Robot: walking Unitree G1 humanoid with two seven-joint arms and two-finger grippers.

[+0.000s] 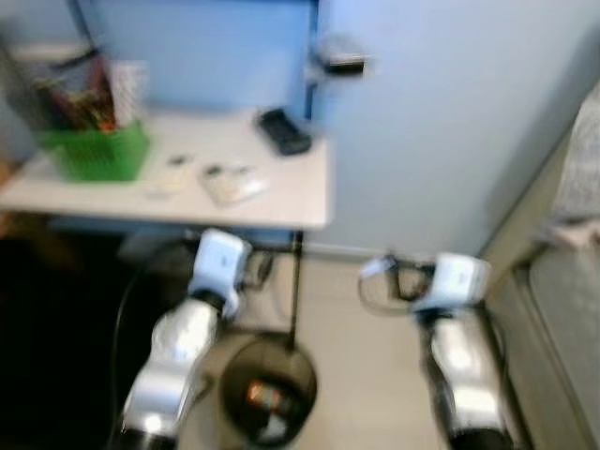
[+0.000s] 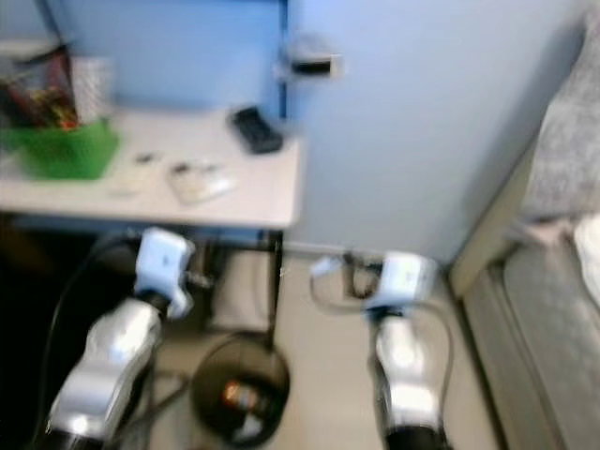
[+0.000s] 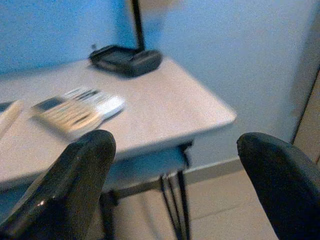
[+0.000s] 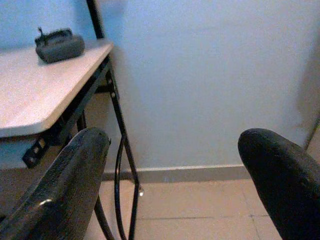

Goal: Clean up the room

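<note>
- The robot stands before a white table (image 1: pixel 281 202) against a blue wall, both arms raised ahead of it at about the table's front edge; the head views are blurred, so the step in hand reads as the approach, with nothing picked up yet.
- The left gripper (image 3: pixel 175 165) is spread wide and empty, aimed over the tabletop at a flat pale gadget with rows of keys (image 3: pixel 77 107), and beyond it at a dark case (image 3: pixel 127 60) in the far corner.
- The right gripper (image 4: pixel 175 165), likewise released and empty, points past the table's black leg (image 4: pixel 117 125) at the wall.
- A green basket (image 1: pixel 98 150) of clutter sits at the table's left end; a dark bin (image 1: pixel 267 389) stands on the floor below.
- Next move, by judgement: steady up, then reach the left arm forward over the keyed gadget.
</note>
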